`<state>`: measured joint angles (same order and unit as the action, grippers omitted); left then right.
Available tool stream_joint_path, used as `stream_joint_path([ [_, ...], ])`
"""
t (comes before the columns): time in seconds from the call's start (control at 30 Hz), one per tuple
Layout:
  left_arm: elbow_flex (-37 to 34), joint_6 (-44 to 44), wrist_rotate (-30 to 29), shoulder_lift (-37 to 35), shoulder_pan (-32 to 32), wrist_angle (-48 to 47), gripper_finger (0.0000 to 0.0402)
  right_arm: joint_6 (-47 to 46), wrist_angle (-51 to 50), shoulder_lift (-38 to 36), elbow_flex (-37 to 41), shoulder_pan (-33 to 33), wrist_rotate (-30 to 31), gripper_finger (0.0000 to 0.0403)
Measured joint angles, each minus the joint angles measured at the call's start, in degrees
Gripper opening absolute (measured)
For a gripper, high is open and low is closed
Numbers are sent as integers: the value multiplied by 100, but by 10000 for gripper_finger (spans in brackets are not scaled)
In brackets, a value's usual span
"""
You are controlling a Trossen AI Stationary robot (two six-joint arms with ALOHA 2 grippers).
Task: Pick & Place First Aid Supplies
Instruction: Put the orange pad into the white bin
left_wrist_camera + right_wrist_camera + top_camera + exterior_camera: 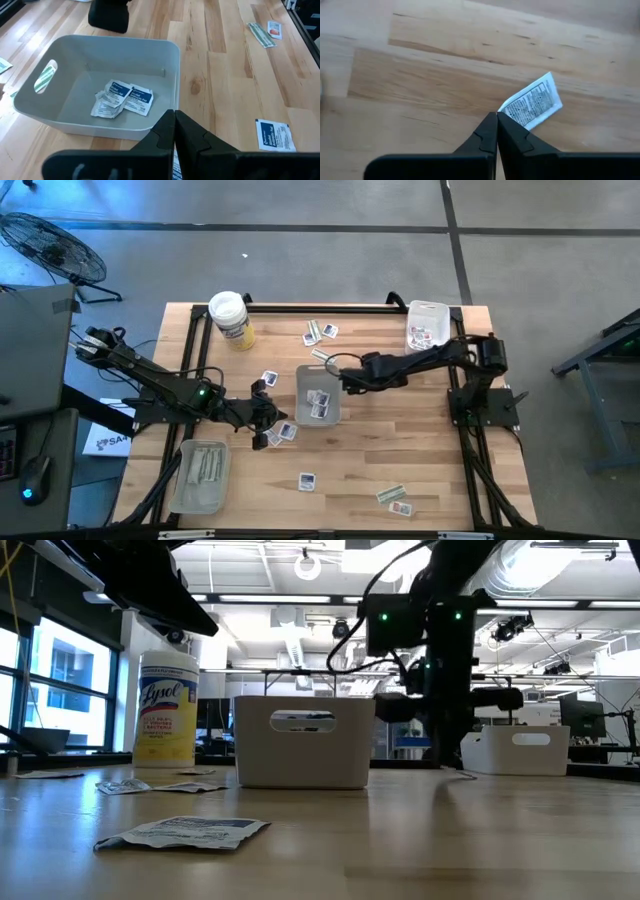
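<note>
Right wrist view: right tool (pixel 496 116) pinched on a white packet (pixel 532 104); next, lift and carry to a tray (pixel 319 394); left tool (pixel 174 120) closed.

Lab: workbenches (pixel 600 768), exposed ceiling ducts (pixel 290 640)

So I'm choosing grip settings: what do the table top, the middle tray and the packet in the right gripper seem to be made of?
Table top: looks like pale wood planks, matte, with visible grain.
Middle tray: apparently opaque plastic, smooth walls with a cut-out handle.
White packet pinched in the shut right gripper: thin printed paper or foil-paper; which one is unclear.
</note>
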<state>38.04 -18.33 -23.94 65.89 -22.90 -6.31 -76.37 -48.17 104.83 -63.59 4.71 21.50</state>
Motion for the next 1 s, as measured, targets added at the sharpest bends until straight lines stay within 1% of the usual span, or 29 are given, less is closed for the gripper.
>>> stream_joint_path([
  [0.23, 0, 2, -2, 0, 0, 0, 2, 189, -183, -464, -11, -128, 83, 1],
  [0.43, 0, 0, -2, 0, 0, -2, 2, 181, -693, -994, -12, -223, 527, 0],
  [0.57, 0, 0, -2, 0, 0, -2, 2, 402, -803, -1473, -22, -108, 939, 0],
  [0.67, 0, 1, -2, 0, 1, -2, 2, 802, -997, -1884, -22, 227, 1061, 0],
  [0.8, 0, 0, 35, 0, 0, -2, 2, 1119, -1495, -2334, -22, 938, 1306, 0],
  [0.93, 0, 0, 44, 0, 1, -2, 2, 1570, -1725, -2459, -22, 1854, 1515, 0],
  [1.0, 0, 1, 44, 0, 0, -2, 2, 1793, -1545, -2456, 46, 2410, 1507, 0],
])
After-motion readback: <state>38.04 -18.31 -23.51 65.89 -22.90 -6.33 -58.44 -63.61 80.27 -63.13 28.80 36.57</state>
